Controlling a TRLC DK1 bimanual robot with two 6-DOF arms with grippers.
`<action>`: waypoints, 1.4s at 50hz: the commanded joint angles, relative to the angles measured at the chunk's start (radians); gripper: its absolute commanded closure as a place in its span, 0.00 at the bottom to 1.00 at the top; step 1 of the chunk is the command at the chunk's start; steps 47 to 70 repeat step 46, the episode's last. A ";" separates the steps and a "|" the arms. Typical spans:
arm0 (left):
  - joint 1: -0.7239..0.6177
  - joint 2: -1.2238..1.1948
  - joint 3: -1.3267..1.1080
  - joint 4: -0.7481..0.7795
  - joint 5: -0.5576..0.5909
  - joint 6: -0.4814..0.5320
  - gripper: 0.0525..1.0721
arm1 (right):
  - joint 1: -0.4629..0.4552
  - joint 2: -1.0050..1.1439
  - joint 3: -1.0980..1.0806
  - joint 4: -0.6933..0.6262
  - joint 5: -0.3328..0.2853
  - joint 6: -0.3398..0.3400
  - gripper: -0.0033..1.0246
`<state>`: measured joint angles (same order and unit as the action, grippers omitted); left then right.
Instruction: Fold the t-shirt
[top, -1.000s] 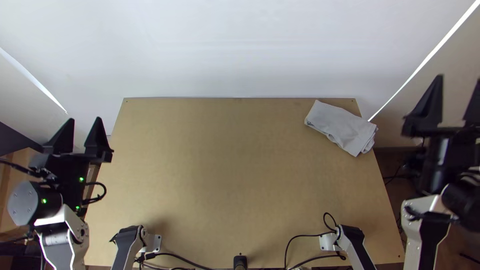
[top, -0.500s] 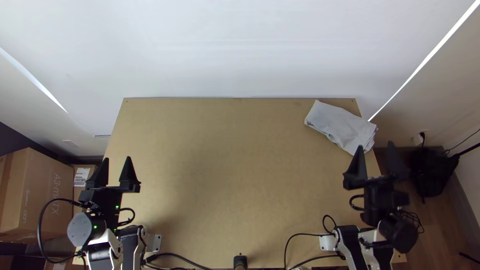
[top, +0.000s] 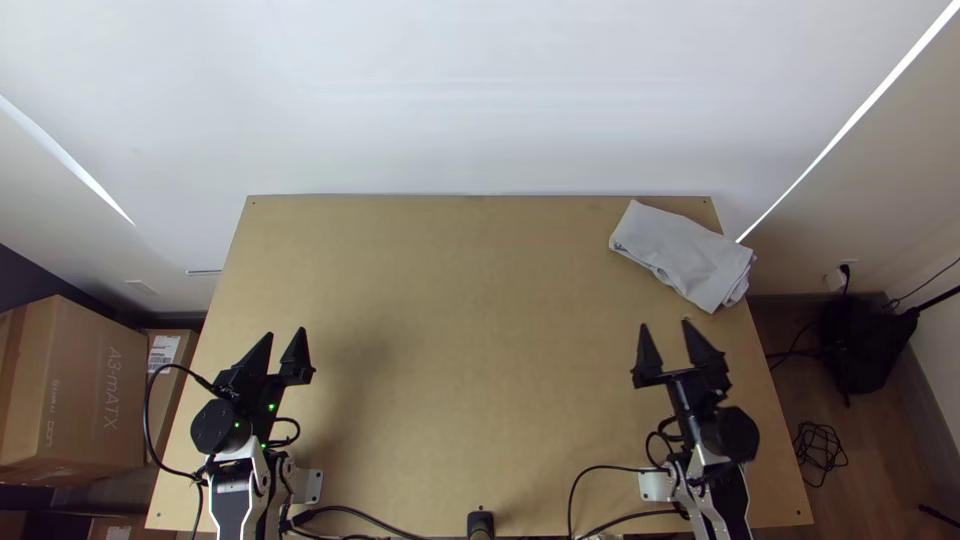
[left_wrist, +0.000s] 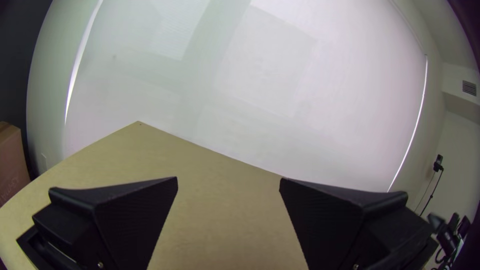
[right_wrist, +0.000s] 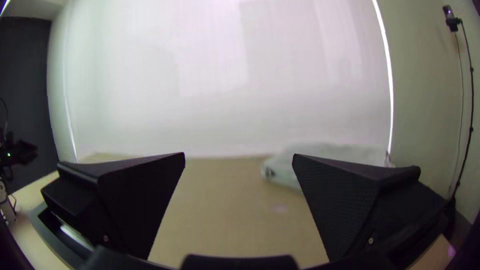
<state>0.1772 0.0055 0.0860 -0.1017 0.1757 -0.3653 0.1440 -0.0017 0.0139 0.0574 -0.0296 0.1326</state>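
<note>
Your t-shirt (top: 685, 255) is prob. soft, light; pls pinch its near corner (top: 710, 302). L + R jaws: both wide, empty.

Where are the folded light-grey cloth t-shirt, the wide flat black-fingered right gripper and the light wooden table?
Folded light-grey cloth t-shirt (top: 685, 252): top view, mid-bundle.
Black right gripper (top: 669, 349): top view, between fingertips.
Light wooden table (top: 480, 300): top view, bare middle.

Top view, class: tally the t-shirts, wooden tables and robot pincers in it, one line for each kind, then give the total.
T-shirt: 1
Wooden table: 1
Pincers, left pincer and right pincer: 2
Total: 4
</note>
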 joint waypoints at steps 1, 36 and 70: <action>-0.008 -0.007 -0.040 -0.001 0.011 -0.020 0.04 | -0.066 0.000 -0.005 -0.071 0.022 0.002 0.04; -0.001 -0.006 -0.035 -0.041 0.008 -0.009 0.04 | -0.096 -0.001 -0.005 -0.070 0.023 0.004 0.04; -0.001 -0.006 -0.035 -0.041 0.008 -0.009 0.04 | -0.096 -0.001 -0.005 -0.070 0.023 0.004 0.04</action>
